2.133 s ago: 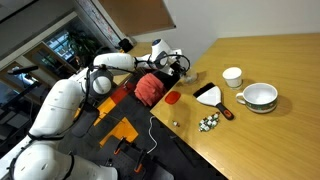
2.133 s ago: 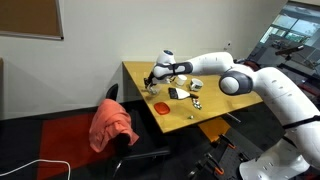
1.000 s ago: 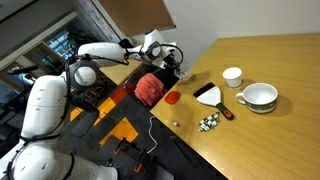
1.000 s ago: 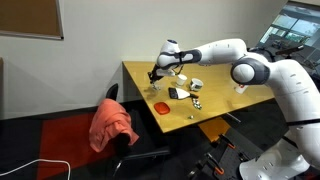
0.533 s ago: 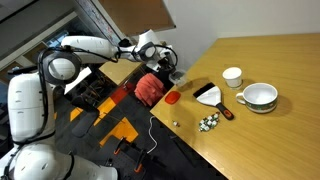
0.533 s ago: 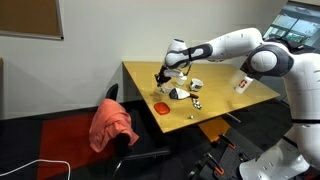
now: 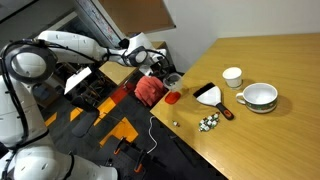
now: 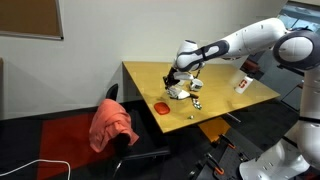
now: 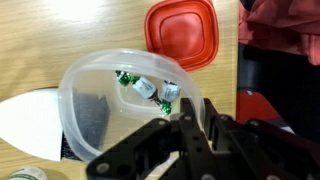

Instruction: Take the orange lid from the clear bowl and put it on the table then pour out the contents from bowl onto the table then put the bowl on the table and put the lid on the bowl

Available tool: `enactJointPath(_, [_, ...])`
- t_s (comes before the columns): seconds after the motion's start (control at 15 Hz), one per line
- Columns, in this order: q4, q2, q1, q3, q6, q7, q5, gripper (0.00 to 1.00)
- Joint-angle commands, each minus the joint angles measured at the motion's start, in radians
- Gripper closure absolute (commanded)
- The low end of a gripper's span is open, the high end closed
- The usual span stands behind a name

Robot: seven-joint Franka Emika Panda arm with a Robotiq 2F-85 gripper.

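In the wrist view my gripper [image 9: 190,118] is shut on the near rim of the clear bowl [image 9: 95,85] and holds it above the table [image 9: 60,30]. A few small white pieces with green ends, the contents [image 9: 148,90], lie inside the bowl. The orange lid [image 9: 182,35] lies flat on the table just beyond the bowl. In both exterior views the gripper [image 7: 163,68] [image 8: 178,76] holds the bowl [image 7: 172,79] over the table near its edge, and the lid [image 7: 172,98] [image 8: 161,107] lies on the wood close by.
A black-and-white flat item [image 7: 208,93], a small white cup [image 7: 232,76], a white green-rimmed bowl [image 7: 260,96] and a cluster of greenish-white pieces [image 7: 208,123] lie on the table [image 7: 275,55]. A red cloth lump [image 7: 148,90] sits beside the table edge.
The gripper has lifted the bowl higher over the table, near the table's edge. The lid has stayed on the table.
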Motion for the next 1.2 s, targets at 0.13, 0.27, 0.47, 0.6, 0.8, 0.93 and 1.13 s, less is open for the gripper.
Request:
enactJointPath(0.13, [-0.013, -0.011, -0.003, 0.003, 0.000, 0.001, -0.002, 0.96])
enactJointPath(0.27, [-0.047, -0.036, 0.022, -0.011, 0.028, 0.009, -0.037, 0.96])
enactJointPath(0.47, [-0.155, -0.118, 0.052, -0.031, 0.104, 0.022, -0.105, 0.96])
enactJointPath(0.6, [-0.232, -0.171, 0.057, -0.028, 0.149, 0.013, -0.119, 0.96])
enactJointPath(0.8, [-0.365, -0.270, 0.034, -0.007, 0.196, -0.025, -0.094, 0.96])
enactJointPath(0.93, [-0.449, -0.334, 0.009, -0.001, 0.236, -0.046, -0.069, 0.96])
enactJointPath(1.13, [-0.528, -0.371, -0.056, 0.026, 0.334, -0.142, 0.039, 0.96])
